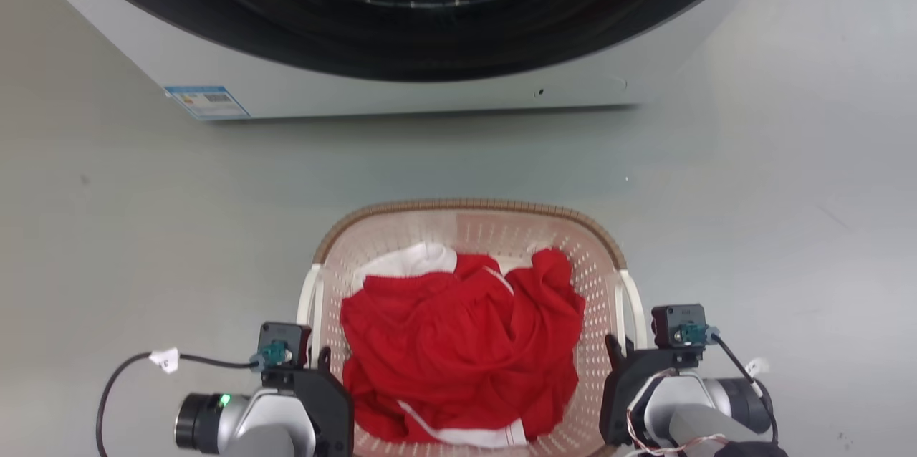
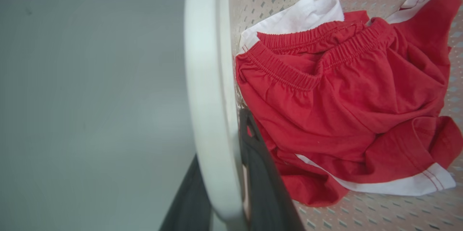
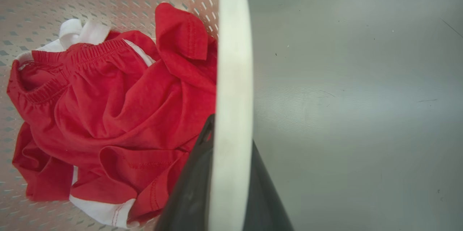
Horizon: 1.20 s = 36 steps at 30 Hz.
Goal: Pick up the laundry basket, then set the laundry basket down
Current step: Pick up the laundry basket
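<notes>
Pink perforated laundry basket (image 1: 473, 229); left end effector (image 2: 221, 137), right end effector (image 3: 231, 131) clamp white handles (image 2: 207, 71)

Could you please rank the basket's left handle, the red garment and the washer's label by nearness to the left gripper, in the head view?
1. Left handle: between the left gripper's fingers.
2. Red garment: in the laundry basket, rightward.
3. Washer's label: far ahead, leftward.
</notes>
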### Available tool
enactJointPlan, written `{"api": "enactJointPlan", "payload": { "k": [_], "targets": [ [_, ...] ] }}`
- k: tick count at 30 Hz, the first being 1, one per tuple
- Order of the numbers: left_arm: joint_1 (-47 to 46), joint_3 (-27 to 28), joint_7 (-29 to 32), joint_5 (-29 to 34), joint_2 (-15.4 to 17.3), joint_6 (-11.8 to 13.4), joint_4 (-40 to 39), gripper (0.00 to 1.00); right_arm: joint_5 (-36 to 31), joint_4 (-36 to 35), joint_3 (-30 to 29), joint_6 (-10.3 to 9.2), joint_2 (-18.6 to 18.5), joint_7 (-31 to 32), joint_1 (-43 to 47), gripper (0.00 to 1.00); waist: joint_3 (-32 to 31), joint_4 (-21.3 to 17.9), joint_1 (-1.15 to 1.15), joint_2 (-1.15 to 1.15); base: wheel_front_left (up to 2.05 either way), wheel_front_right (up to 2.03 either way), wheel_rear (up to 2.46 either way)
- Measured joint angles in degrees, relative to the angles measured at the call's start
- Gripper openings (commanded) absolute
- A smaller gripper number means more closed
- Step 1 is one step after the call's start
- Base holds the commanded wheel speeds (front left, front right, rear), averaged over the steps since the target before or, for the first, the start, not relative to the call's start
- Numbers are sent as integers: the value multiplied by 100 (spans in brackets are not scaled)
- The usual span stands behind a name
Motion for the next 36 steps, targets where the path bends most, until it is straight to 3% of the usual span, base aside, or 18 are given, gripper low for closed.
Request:
{"api": "enactJointPlan", "payload": {
  "k": [36],
  "targets": [
    [1383,-890,890,-1045,62,258,-185,0,777,31,776,-57,-4,938,1268,0,-1808,78,1,0,0,0,0]
  ]
}}
